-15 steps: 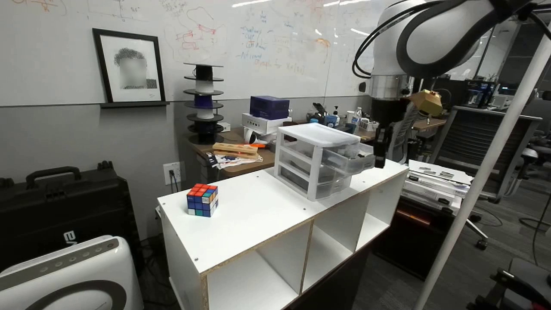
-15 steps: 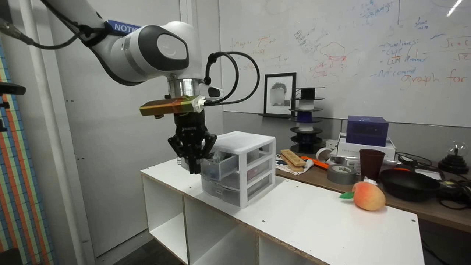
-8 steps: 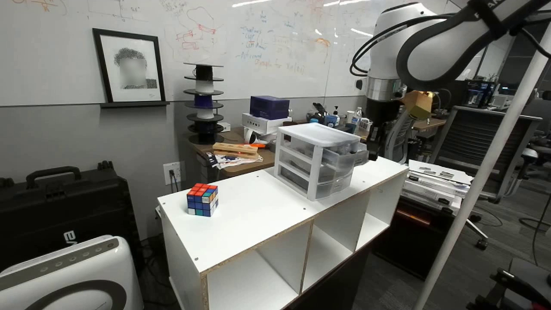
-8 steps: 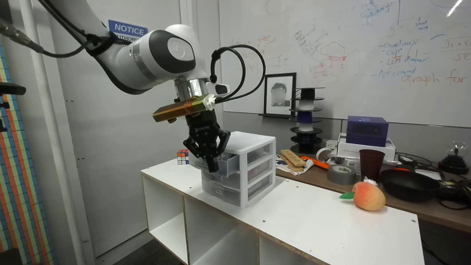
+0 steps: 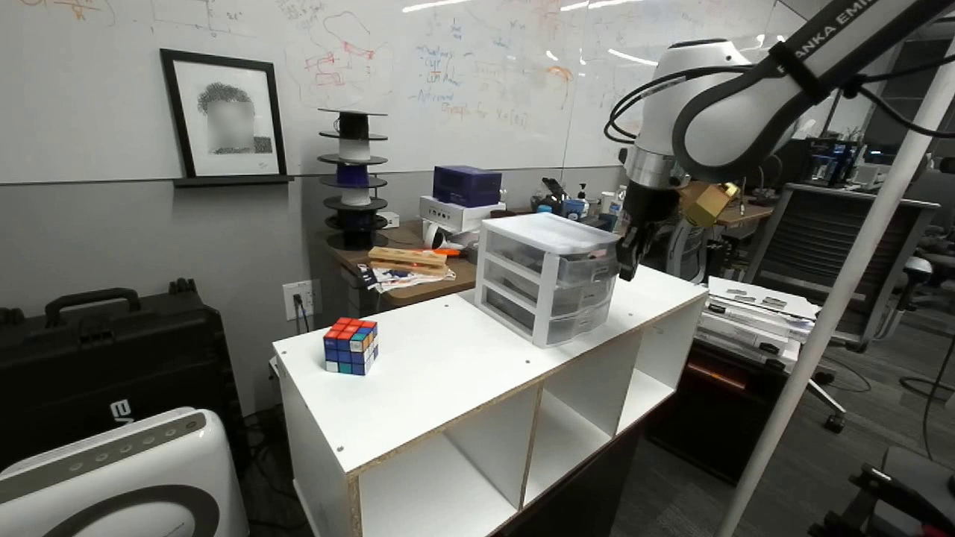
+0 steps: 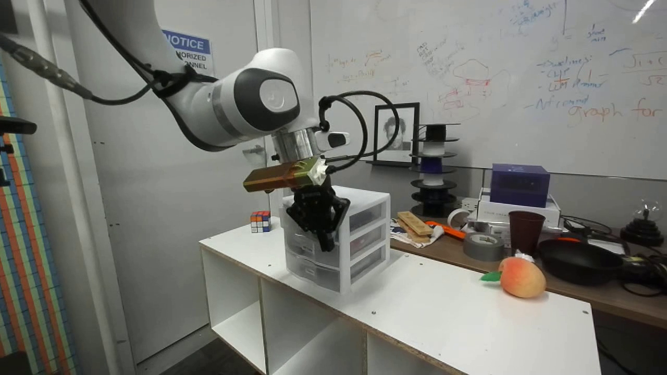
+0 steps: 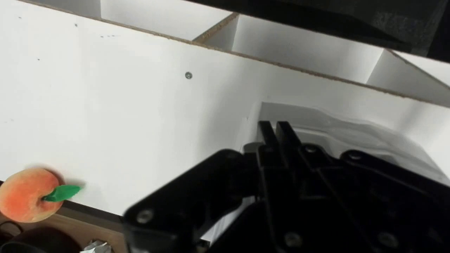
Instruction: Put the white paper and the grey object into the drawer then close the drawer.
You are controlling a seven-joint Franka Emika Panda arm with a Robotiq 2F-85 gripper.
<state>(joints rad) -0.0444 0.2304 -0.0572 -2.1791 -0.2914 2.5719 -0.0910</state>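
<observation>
The small white-framed drawer unit [image 5: 548,298] stands on the white shelf. Its translucent top drawer [image 5: 582,270] is pushed in, about flush with the drawers below, in an exterior view. Blurred contents show through its front. The white paper and the grey object cannot be made out. My gripper [image 6: 326,247] is tilted, fingers down, in front of the drawer fronts; it also shows in an exterior view [image 5: 627,274] close beside the top drawer's front. I cannot tell whether it touches. In the wrist view the gripper [image 7: 275,123] is shut, with only a thin gap and nothing between the fingers.
A peach [image 6: 522,277] with a green leaf lies on one end of the shelf top [image 6: 432,323]. A red-and-blue puzzle cube [image 5: 351,347] sits on the shelf. A wooden desk behind holds a black pan [image 6: 578,260], a dark cup [image 6: 525,232] and boxes [image 6: 520,186].
The top drawer stood pulled out a second ago and has slid in. My gripper has moved toward the unit with it and has tilted. The arm above has come lower.
</observation>
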